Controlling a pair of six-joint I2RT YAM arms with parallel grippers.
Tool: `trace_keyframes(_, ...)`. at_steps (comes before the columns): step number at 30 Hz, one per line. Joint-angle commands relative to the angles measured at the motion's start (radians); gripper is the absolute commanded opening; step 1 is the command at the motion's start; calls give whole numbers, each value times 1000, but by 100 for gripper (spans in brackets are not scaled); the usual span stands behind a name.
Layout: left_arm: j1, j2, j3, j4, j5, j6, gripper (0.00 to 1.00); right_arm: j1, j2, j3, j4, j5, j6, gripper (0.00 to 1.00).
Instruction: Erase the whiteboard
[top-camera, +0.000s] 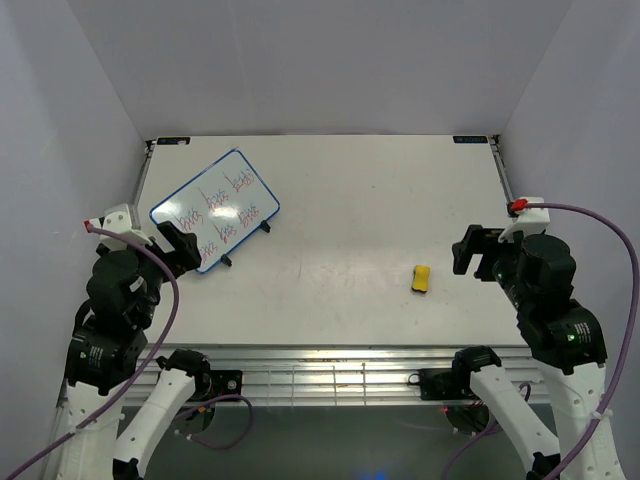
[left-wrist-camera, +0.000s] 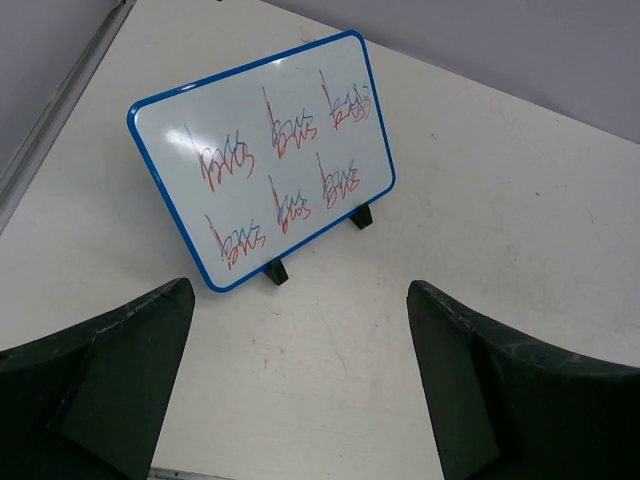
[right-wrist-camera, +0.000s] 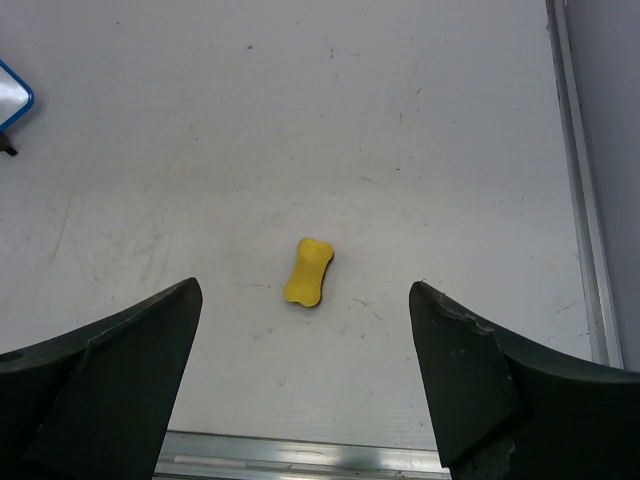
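Observation:
The whiteboard (top-camera: 214, 208), blue-framed with red-blue scribbles, stands tilted on small black feet at the table's back left. It also shows in the left wrist view (left-wrist-camera: 262, 157), and its corner shows in the right wrist view (right-wrist-camera: 12, 98). My left gripper (top-camera: 178, 246) is open and empty just left of and in front of the board; in its own view (left-wrist-camera: 300, 380) bare table lies between the jaws. A small yellow eraser (top-camera: 421, 278) lies at centre right. My right gripper (top-camera: 476, 252) is open and empty just right of the eraser (right-wrist-camera: 308, 271).
The white table (top-camera: 340, 220) is enclosed by white walls on the left, back and right. A metal rail (top-camera: 330, 375) runs along the near edge, and a rail (right-wrist-camera: 580, 180) lines the right side.

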Motion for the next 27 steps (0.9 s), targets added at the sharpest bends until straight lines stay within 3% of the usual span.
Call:
trace_keyframes(1,-5,0,65,-30,-15,-5,98,4,-20,45,10,35,-6,90)
trace_keyframes(4,-5,3,60,-29,-25,-32,98,4,-48,3,42,9,-7,90)
trace_keyframes(9,-4,13,-15,29,114,-54,98,4,-146,-101,131,-42,6,90)
trace_keyframes(15,-4,182,-112,267,372,-46,98,4,-221,-208,254,-151,31,90)
trace_keyframes(16,-4,208,-132,373,383,-58,98,4,-221,-219,261,-160,35,90)
trace_keyframes(20,24,358,-143,552,423,-75,98,2,-203,-258,254,-206,23,90)
trace_keyframes(22,94,438,-71,554,416,-75,98,4,-200,-261,225,-200,23,90)
trace_keyframes(24,345,487,-8,513,490,-121,98,2,-211,-262,200,-241,35,90)
trace_keyframes(25,454,507,27,497,634,-137,98,4,-217,-268,199,-273,29,90)
trace_keyframes(26,622,536,34,500,686,-153,98,4,-232,-279,196,-318,29,90)
trace_keyframes(27,652,556,49,484,676,-166,98,4,-240,-287,196,-332,37,90)
